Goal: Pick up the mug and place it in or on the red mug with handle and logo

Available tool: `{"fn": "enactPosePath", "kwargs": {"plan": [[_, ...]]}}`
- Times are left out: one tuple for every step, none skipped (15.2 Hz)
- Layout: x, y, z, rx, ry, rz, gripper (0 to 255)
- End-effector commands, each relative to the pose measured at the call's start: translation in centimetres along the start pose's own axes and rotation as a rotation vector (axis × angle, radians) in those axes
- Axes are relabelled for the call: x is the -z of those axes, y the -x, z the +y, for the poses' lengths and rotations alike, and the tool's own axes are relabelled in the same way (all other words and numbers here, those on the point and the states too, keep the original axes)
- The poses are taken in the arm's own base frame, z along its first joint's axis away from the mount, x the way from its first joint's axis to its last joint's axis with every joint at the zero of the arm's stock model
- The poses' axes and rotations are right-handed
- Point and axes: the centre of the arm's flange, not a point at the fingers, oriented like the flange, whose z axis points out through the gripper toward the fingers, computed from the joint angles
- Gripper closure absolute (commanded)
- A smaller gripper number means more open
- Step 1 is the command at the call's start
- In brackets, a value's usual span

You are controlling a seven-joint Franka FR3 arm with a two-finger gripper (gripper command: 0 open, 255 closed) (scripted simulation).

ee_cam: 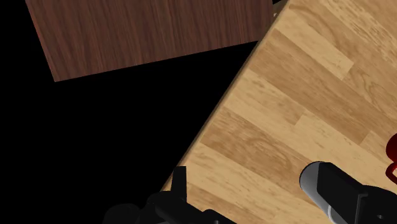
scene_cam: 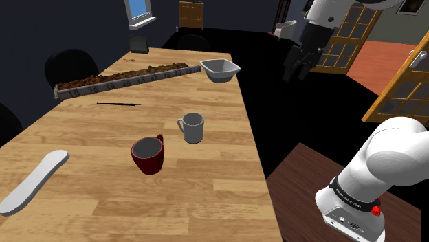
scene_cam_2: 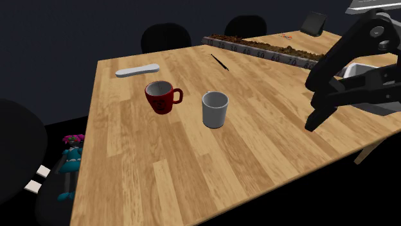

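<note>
Pale wood planks make up the table (scene_cam: 206, 199) in the shoulder view. The arm rises from its stand (scene_cam: 350, 210) and folds over high, so the gripper (scene_cam: 295, 74) hangs past the table's right edge over a black area, fingers released and parted. The grey mug (scene_cam: 192, 128) stands upright mid-table. The red mug (scene_cam: 148, 155) stands near it, toward the view's lower left, not touching. Bare wood lies open all round both. A white bowl (scene_cam: 220, 69) and a long tray (scene_cam: 124, 77) sit farther back; the numerals along the tray's rim are too small to read.

From the second exterior view, the gripper's fingers slant down at the right, spread, well apart from the grey mug. The red mug carries a dark logo I cannot read.

At the wrist, the table's edge runs diagonally beneath the spread fingers.
</note>
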Motion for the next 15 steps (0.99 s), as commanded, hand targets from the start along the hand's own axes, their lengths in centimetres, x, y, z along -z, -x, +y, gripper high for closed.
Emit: {"fn": "enactPosePath", "kwargs": {"plan": [[0.0,0.0,0.0,0.000,0.000,0.000,0],[-0.8,-0.7,-0.9,-0.002,0.002,0.000,0],[-1.6,-1.3,-1.7,-0.004,0.004,-0.001,0],[-2.4,-2.0,-2.6,-0.007,0.006,-0.001,0],[-3.2,-2.7,-3.4,-0.009,0.008,-0.002,0],[-3.9,-3.3,-4.3,-0.011,0.009,-0.002,0],[-4.7,-4.0,-5.1,-0.013,0.011,-0.003,0],[-5.5,-4.7,-6.0,-0.016,0.013,-0.003,0],[-6.3,-5.4,-6.8,-0.018,0.015,-0.004,0],[-7.1,-6.1,-7.6,-0.020,0.017,-0.004,0],[-7.9,-6.7,-8.5,-0.022,0.019,-0.004,0],[-8.8,-7.4,-9.3,-0.025,0.021,-0.005,0],[-9.6,-8.1,-10.1,-0.027,0.023,-0.005,0],[-10.4,-8.8,-10.9,-0.029,0.024,-0.006,0],[-11.2,-9.5,-11.8,-0.031,0.026,-0.006,0]]}}
